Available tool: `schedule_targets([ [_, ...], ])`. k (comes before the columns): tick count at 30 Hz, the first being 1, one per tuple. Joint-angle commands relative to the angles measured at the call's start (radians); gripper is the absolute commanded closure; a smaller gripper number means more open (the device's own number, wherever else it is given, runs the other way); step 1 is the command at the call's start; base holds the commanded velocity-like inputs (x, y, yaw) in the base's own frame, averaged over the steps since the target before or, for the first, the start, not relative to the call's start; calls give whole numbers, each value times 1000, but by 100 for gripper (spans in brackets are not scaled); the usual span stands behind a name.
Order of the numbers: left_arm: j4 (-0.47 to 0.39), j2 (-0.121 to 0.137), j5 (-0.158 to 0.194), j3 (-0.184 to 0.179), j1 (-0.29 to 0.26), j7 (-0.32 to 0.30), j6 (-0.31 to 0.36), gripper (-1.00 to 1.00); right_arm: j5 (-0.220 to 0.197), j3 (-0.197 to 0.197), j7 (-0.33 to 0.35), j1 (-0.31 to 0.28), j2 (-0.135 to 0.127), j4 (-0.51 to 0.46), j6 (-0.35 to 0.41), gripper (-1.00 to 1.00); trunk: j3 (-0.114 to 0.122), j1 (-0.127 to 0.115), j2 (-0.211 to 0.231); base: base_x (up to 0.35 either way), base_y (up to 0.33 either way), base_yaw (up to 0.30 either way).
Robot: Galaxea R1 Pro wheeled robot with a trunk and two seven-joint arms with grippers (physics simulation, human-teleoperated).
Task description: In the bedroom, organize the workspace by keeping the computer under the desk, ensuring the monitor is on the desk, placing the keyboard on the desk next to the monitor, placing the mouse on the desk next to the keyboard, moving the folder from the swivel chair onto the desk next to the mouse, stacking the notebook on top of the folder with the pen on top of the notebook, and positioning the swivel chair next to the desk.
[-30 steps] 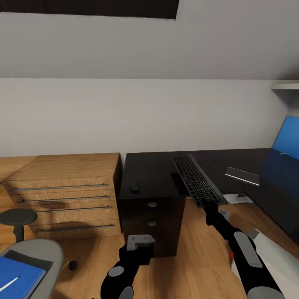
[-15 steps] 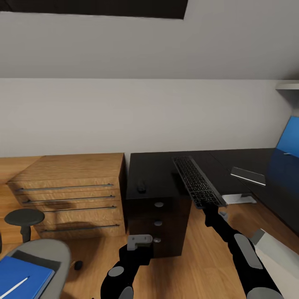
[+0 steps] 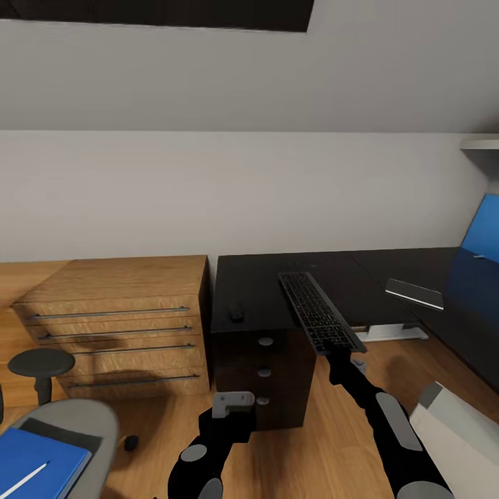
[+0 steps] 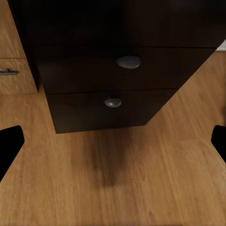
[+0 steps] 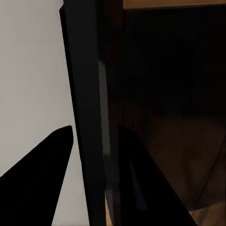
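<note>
Head view: right gripper (image 3: 337, 355) clamped on long slim dark-grey keyboard (image 3: 319, 312), long axis pointing away over black-topped counter (image 3: 260, 284).

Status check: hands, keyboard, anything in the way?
Right hand shut on keyboard, held over desk. Left hand open, empty. Mouse on desk beside it, apart.

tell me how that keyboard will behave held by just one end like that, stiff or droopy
Probably stiff: the keyboard juts from the right gripper over the desk in a straight line, no sag visible. Held at one end, its long span may lever or twist in the fingers. Being flat, it should lie steady once set down.
</note>
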Motion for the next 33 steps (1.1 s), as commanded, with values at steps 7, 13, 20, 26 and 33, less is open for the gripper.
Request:
schedule_targets([
  [7, -1, 0, 10, -7, -1, 10, 1, -100, 68, 79, -12, 0, 9, 3, -98, 100, -1, 0, 0, 84, 31, 0],
  [13, -1, 1, 10, -26, -1, 11, 1, -100, 71, 85, -11, 0, 8, 3, -105, 100, -1, 0, 0, 72, 5, 0],
  [20, -1, 1, 10, -26, -1, 12, 1, -100, 71, 84, -9, 0, 6, 3, -103, 100, -1, 0, 0, 34, 0, 0],
  [26, -1, 0, 10, -26, -1, 12, 1, -100, 71, 86, -12, 0, 5, 3, -101, 100, -1, 0, 0, 155, 0, 0],
  [33, -1, 0, 10, -26, -1, 12, 1, -100, 71, 87, -13, 0, 5, 3, -100, 100, -1, 0, 0, 29, 0, 0],
])
